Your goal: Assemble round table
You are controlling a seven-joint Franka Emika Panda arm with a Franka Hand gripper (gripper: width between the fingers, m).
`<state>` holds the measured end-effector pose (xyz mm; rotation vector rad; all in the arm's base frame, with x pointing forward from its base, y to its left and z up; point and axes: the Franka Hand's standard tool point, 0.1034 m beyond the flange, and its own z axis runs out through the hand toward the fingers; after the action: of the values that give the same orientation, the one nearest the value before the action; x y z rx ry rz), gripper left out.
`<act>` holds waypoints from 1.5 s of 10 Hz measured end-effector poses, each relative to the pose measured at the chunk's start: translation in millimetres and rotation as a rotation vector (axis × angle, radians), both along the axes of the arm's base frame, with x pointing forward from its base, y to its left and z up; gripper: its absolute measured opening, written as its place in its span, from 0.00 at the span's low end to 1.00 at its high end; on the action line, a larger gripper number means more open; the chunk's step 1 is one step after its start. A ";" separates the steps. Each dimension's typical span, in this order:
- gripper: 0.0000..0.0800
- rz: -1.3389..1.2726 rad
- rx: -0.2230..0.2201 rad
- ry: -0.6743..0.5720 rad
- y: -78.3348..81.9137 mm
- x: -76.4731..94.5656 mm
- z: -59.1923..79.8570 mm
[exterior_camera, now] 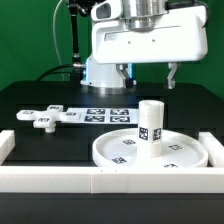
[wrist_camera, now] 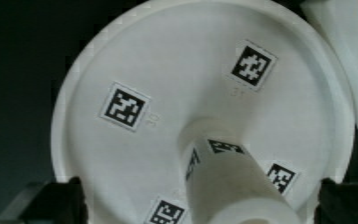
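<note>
From where I stand, the arm hangs over the black table (exterior_camera: 40,95) with its tool (exterior_camera: 148,76) released: the two fingers (exterior_camera: 172,74) are spread wide apart with nothing between them. They sit clear above the post (exterior_camera: 150,122) and do not touch it. The post stands upright on the round disc (exterior_camera: 185,152), near its middle, with a black-and-white tag on its side. Whether it is fastened there or only resting, I cannot tell. The disc lies flat with its rim up, toward the exterior view's right. It is tucked close behind the front one of the white barrier bars (exterior_camera: 110,181), and another bar runs along its right side. Over at the exterior view's left, the flat lobed foot piece (exterior_camera: 44,118) lies on the table well apart from the disc. One end of it is just beside the marker board (exterior_camera: 105,113), which lies between it and the disc. The wrist view looks down into the disc (wrist_camera: 176,70), showing several tags on its floor and the post (wrist_camera: 243,185) rising toward the camera.
</note>
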<state>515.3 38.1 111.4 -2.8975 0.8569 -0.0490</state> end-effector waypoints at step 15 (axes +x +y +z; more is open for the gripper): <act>0.81 0.785 -0.063 -0.047 -69.2 -44.8 -19.4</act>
<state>470.5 -31.0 92.0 -3.0464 -0.3272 -0.0690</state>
